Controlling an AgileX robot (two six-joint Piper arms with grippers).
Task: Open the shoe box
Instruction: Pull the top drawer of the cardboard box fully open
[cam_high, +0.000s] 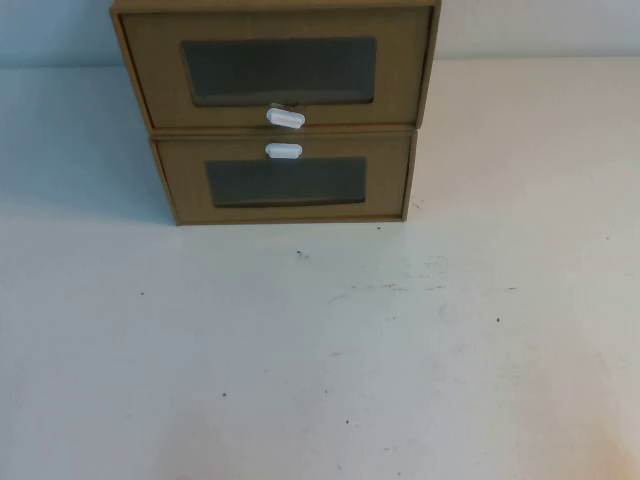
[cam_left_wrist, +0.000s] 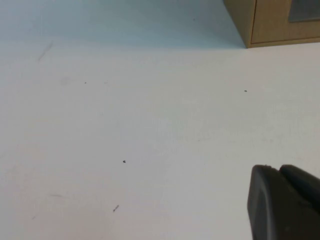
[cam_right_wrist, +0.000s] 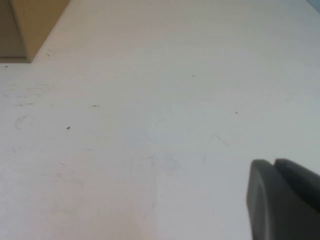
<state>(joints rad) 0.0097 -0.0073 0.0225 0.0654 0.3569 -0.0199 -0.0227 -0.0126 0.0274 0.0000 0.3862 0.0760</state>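
Observation:
Two brown shoe boxes are stacked at the far middle of the white table. The upper box (cam_high: 278, 60) and the lower box (cam_high: 288, 190) each have a dark window and a white handle: upper handle (cam_high: 285, 118), lower handle (cam_high: 284, 151). Both fronts are closed. Neither arm shows in the high view. My left gripper (cam_left_wrist: 278, 169) hangs shut over bare table, with a corner of the lower box (cam_left_wrist: 272, 22) far ahead of it. My right gripper (cam_right_wrist: 274, 163) is shut too, empty, with a box corner (cam_right_wrist: 32, 22) far off.
The white table (cam_high: 320, 350) spreads wide in front of the boxes, marked only by small specks and scuffs. A pale wall rises behind the boxes.

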